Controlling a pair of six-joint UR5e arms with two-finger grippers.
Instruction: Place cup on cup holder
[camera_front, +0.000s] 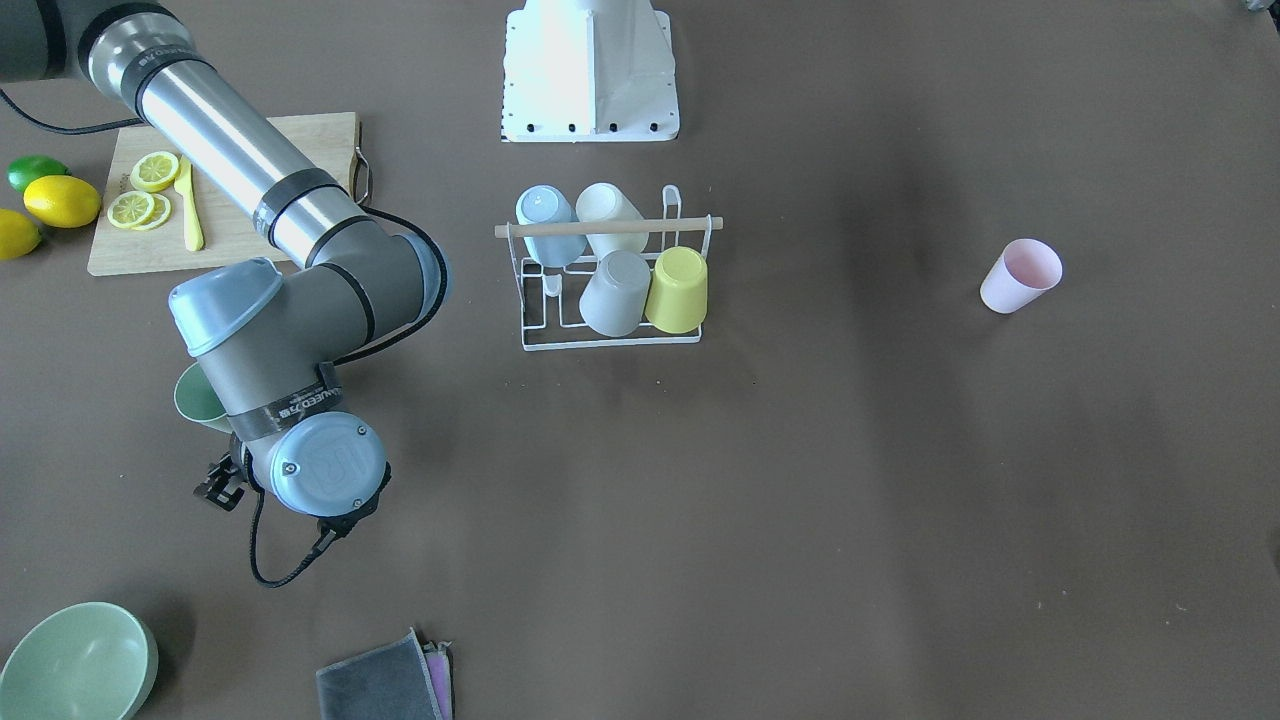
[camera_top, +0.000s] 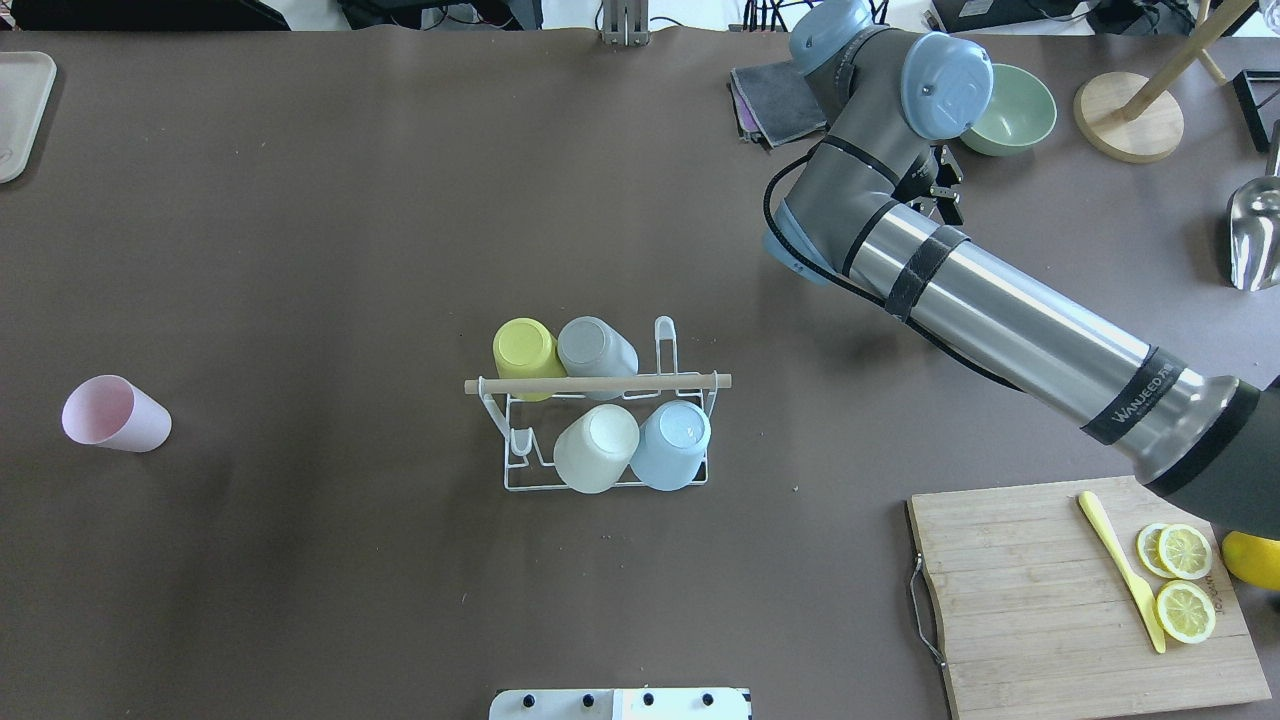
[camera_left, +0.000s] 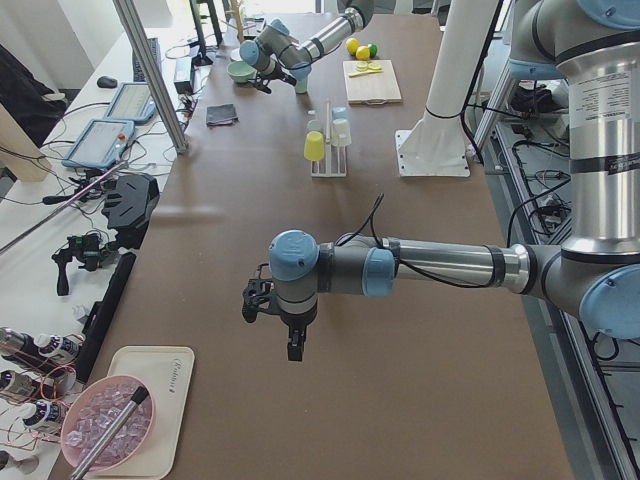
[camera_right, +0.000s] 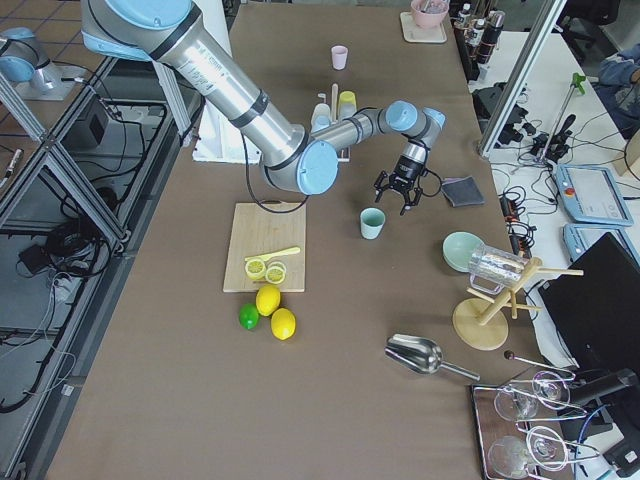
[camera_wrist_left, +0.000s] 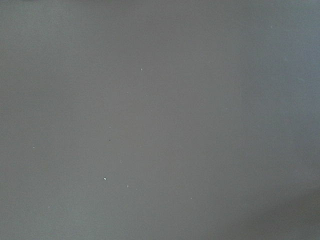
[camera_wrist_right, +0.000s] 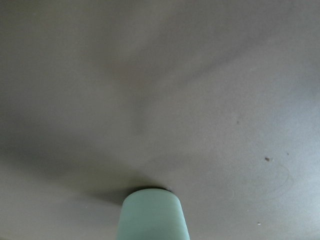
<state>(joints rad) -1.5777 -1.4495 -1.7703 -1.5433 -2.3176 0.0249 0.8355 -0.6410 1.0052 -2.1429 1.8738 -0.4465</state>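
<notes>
Exterior right view showed your right hand (camera_right: 400, 195) hanging just beside the mint-green cup (camera_right: 372, 222), which stood upright on the table (camera_right: 400, 300), well apart from the cup holder (camera_right: 334, 97). The hand appeared to hold nothing; it was spread wide. Your left hand (camera_left: 293, 345) hung above the table far from both; how far it was spread you could not tell. The cup looked light, stiff and smooth, likely plastic; pinching its wall at the rim would probably suit.
</notes>
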